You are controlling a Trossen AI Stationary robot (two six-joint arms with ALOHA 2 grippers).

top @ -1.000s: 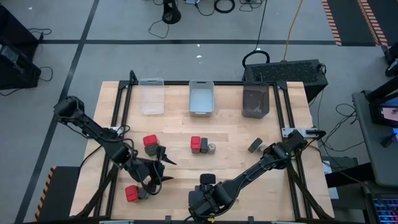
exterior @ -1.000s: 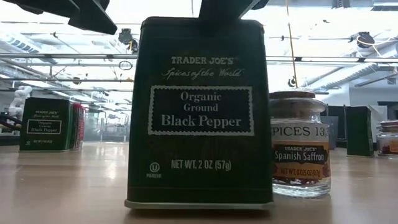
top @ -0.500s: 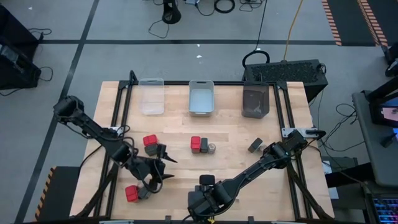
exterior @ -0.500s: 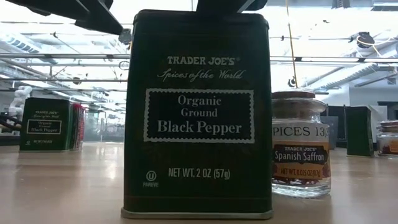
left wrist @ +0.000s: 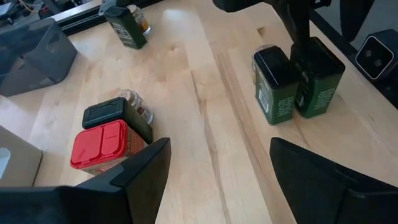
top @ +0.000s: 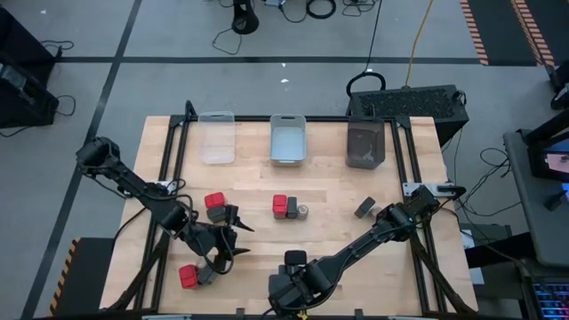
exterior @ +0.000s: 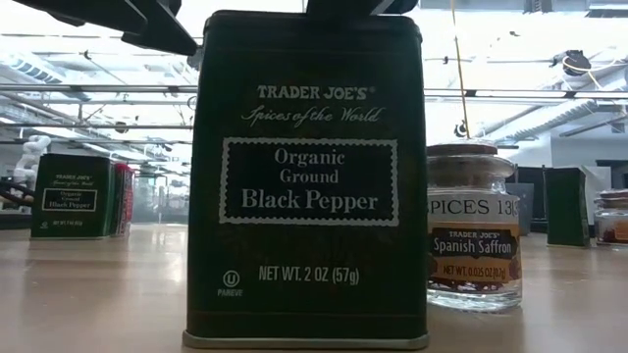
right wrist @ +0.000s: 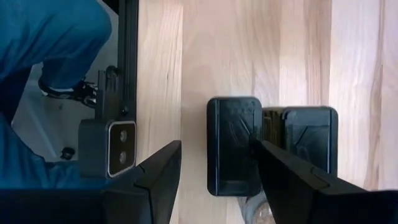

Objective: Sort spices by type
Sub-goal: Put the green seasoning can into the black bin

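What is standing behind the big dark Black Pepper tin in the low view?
Beside the dark Black Pepper tin, a glass Spanish Saffron jar shows farther back. Whatever is directly behind the tin is covered.

The wooden table (top: pixel 329 200) stands on a grey floor (top: pixel 160 36) crossed by dark lines, with striped orange-and-black tape (top: pixel 474 31) near one corner. Black cables (top: pixel 320 9) lie coiled on the floor beyond the table, and a yellow cord (top: pixel 418 40) runs toward a black perforated box (top: pixel 427 96) at the table's far edge. In the low view, bright ceiling light (exterior: pixel 510 34) washes over overhead pipes and rails (exterior: pixel 98 90).
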